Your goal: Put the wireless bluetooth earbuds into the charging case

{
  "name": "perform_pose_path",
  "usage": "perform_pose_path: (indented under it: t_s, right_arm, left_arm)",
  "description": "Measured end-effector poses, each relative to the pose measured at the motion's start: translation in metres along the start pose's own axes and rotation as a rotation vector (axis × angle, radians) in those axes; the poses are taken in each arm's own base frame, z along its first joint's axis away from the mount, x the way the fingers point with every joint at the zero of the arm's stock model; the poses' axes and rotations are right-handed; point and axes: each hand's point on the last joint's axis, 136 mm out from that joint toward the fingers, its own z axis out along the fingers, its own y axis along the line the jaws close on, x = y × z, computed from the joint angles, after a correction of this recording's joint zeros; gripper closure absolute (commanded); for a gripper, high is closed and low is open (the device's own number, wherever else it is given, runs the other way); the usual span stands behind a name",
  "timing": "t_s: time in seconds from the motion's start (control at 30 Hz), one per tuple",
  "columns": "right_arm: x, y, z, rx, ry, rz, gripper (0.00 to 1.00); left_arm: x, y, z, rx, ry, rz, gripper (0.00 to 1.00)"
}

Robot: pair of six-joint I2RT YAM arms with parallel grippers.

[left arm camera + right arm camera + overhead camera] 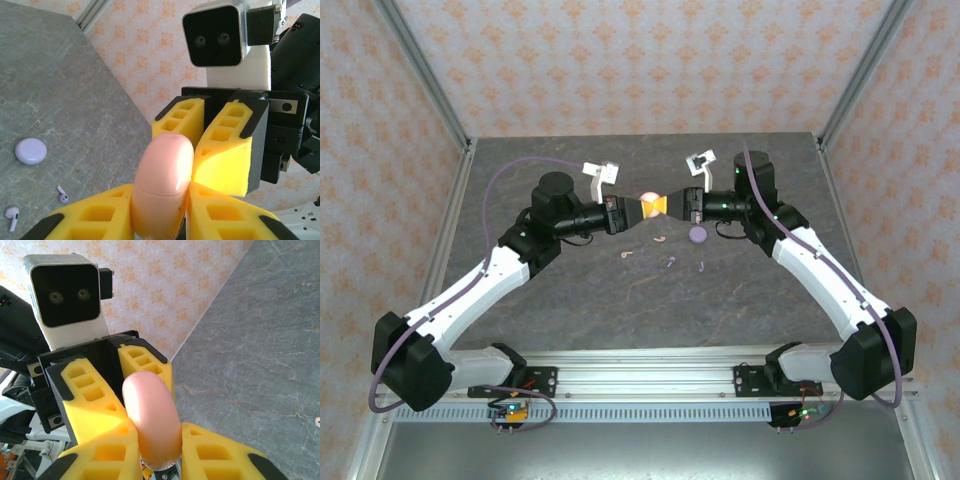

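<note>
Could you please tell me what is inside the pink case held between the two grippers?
Nothing inside shows: the pink case is shut, its lid seam closed, clamped between the left gripper and right gripper. Earbuds lie loose on the table.

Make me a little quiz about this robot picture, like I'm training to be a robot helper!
1. True or false: the pink case is lying on the table.
2. What colour is the round case resting on the table? A lilac, B green, C black.
3. Fill in: the left gripper and the right gripper are both shut on the ____ case.
Key: 1 false, it is held up in the air; 2 A; 3 pink.
</note>
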Motion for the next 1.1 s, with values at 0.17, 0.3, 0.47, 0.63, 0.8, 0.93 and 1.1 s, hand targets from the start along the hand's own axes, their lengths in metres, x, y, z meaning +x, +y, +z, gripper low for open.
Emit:
perform_pose_path:
  t_s: [0.17, 0.3, 0.47, 0.63, 0.8, 0.93, 1.1]
  right_arm:
    - [0.001, -0.003, -0.001, 0.015, 0.003, -0.003, 0.64]
    - [0.004, -0.015, -0.004, 0.109, 0.009, -0.013, 0.49]
    - [0.008, -0.029, -0.016, 0.246, 0.007, -0.031, 0.45]
    - [0.015, -0.033, -0.029, 0.331, 0.007, -0.050, 0.44]
    - [0.025, -0.031, -0.038, 0.358, 0.027, -0.060, 0.44]
    - [0.035, -0.024, -0.036, 0.320, 0.070, -0.063, 0.44]
    - [0.048, -0.013, -0.029, 0.268, 0.127, -0.083, 0.42]
  left_arm:
    - [0.002, 0.002, 0.002, -0.002, 0.008, 0.001, 0.89]
    - [0.006, 0.009, 0.004, -0.027, 0.017, 0.030, 0.89]
    - [0.018, 0.022, 0.006, -0.031, -0.010, 0.157, 0.88]
    - [0.055, 0.032, 0.006, -0.026, 0.047, 0.350, 0.94]
    - [0.057, 0.027, 0.000, -0.008, 0.004, 0.541, 0.96]
    - [0.061, 0.029, -0.004, -0.003, -0.025, 0.613, 0.96]
    - [0.058, 0.026, -0.004, 0.007, -0.048, 0.651, 0.97]
